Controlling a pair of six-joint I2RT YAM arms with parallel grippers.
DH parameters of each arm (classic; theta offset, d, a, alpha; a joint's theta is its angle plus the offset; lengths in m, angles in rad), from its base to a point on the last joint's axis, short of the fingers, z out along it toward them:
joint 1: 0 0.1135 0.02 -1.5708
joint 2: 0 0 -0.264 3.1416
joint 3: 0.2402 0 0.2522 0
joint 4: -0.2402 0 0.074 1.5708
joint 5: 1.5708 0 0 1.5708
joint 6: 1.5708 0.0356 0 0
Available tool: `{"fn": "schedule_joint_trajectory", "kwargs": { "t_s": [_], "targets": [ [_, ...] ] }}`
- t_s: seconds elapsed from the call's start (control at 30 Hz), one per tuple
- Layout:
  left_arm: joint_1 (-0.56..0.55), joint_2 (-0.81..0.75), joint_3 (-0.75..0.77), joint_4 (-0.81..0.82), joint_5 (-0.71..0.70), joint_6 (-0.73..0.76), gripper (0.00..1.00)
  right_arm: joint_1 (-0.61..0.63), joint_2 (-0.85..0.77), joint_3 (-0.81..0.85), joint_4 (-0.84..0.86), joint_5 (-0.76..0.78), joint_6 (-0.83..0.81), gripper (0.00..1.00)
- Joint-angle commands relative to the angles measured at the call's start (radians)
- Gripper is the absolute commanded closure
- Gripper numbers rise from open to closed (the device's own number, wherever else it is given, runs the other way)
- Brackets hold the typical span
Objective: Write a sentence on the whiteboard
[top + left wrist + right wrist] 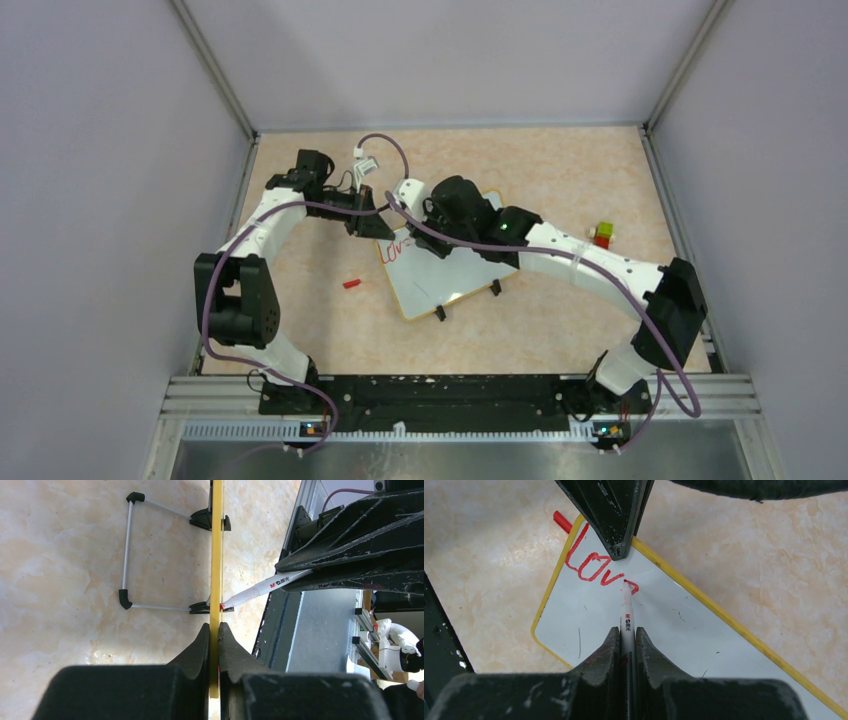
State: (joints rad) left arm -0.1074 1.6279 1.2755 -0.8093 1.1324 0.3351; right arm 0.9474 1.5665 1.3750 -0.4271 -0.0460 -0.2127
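The right claw [626,632] is clenched on a red marker [626,611], whose tip is pressed to the whiteboard [674,625] at the unfinished "Lov" of the sentence [596,570]. The whiteboard, set on the bench [560,170], is gripped at its rim by the left claw [214,630]. The first word is judged under way; its "e" is to be completed next.

Whiteboard [455,280] sits skewed at frame centre on the beige table [560,320]. Red lettering [397,246] near its upper-left corner. Left gripper [368,226] at that corner; right gripper [432,240] over the board's upper part. Left jaws closed, right jaws almost closed. Small red cap [351,283] left of the board, apart. Coloured blocks [603,234] right of centre.
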Motion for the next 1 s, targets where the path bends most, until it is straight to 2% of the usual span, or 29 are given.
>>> {"fn": "schedule_joint_trajectory", "kwargs": {
  "t_s": [0.0, 0.7, 0.97],
  "targets": [
    [-0.008, -0.016, 0.018, -0.01, 0.001, -0.002, 1.0, 0.008, 0.012, -0.009, 0.042, 0.017, 0.004, 1.0],
    [-0.008, -0.014, 0.018, -0.01, -0.006, -0.002, 1.0, 0.003, -0.052, -0.103, 0.02, 0.038, -0.002, 1.0],
    [-0.009, -0.011, 0.02, -0.01, -0.006, 0.002, 1.0, -0.021, -0.072, -0.092, 0.004, 0.042, -0.01, 1.0]
  ]
}}
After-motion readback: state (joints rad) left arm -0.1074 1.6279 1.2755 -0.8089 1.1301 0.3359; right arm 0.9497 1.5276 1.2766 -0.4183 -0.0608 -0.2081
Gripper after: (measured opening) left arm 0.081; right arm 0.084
